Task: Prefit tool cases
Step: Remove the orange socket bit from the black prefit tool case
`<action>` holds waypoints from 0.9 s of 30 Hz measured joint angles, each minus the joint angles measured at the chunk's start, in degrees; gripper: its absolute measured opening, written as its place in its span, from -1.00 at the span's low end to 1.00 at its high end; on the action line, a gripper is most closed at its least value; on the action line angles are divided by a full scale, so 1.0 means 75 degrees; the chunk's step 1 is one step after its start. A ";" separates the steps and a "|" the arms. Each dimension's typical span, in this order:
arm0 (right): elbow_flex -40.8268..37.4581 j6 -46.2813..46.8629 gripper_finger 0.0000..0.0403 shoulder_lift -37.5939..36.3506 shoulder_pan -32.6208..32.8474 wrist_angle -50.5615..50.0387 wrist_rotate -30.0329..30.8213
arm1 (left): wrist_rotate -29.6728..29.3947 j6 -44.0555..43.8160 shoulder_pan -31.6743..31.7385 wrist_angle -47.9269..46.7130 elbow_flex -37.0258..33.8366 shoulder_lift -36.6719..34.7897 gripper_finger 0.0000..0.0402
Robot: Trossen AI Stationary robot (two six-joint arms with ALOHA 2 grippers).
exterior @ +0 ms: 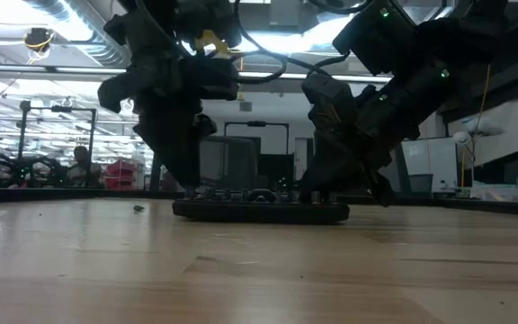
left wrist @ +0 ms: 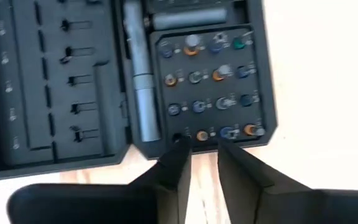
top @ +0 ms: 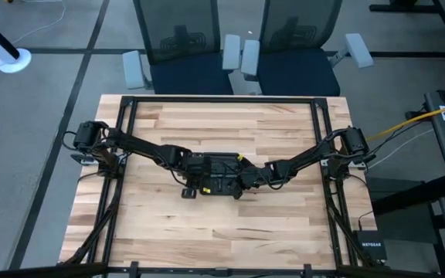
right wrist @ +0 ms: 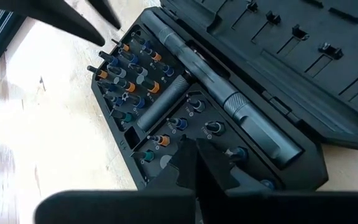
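Pale butcher-block planks make up the bench point(top: 222, 232), with grey office chairs point(top: 184, 38) behind it and a black box marked NETGEAR point(top: 370, 249) at its near right corner; from above, both dark arms meet at the middle over the small black rectangular plastic hinged tool case point(top: 221, 176), which lies open and flat. At bench height, the case point(exterior: 261, 212) shows as a low dark slab under both arms. From the left wrist, the left pincer point(left wrist: 202, 146) stands part open, its fingertips point(left wrist: 179, 152) at the case's edge row of colour-ringed bits point(left wrist: 211, 81), holding nothing I can make out. From the right wrist, the right pincer point(right wrist: 192, 152) is closed and empty, pressing on or just above the bit tray, apparently steadying the case beside the grey driver handle point(right wrist: 229, 102). My judgement: the step is seating bits into their slots; next, the left pincer needs careful alignment over one bit.
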 joint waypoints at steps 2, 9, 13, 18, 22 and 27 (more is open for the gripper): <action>0.0000 -0.0007 -1.00 0.0000 0.0000 0.0000 0.0025 | 0.0014 0.0085 -0.0012 0.0105 0.0000 0.0000 -0.71; 0.0003 -0.0013 -1.00 0.0000 0.0000 -0.0003 0.0052 | 0.0015 0.0079 0.0127 0.0327 0.0009 0.0015 -0.70; 0.0003 -0.0009 -1.00 0.0000 0.0000 -0.0003 0.0055 | 0.0015 0.0163 0.0157 0.0296 0.0009 0.0057 -0.66; 0.0006 -0.0006 -1.00 0.0000 0.0000 -0.0003 0.0062 | 0.0070 0.0188 0.0155 0.0123 0.0003 0.0185 -0.64; 0.0006 -0.0030 -1.00 0.0000 0.0000 0.0000 0.0068 | 0.0100 0.0191 0.0157 0.0222 0.0003 0.0367 -0.64; 0.0006 -0.0050 -1.00 0.0000 0.0000 0.0000 0.0066 | 0.0135 0.0139 0.0182 0.0319 0.0007 0.0488 -0.64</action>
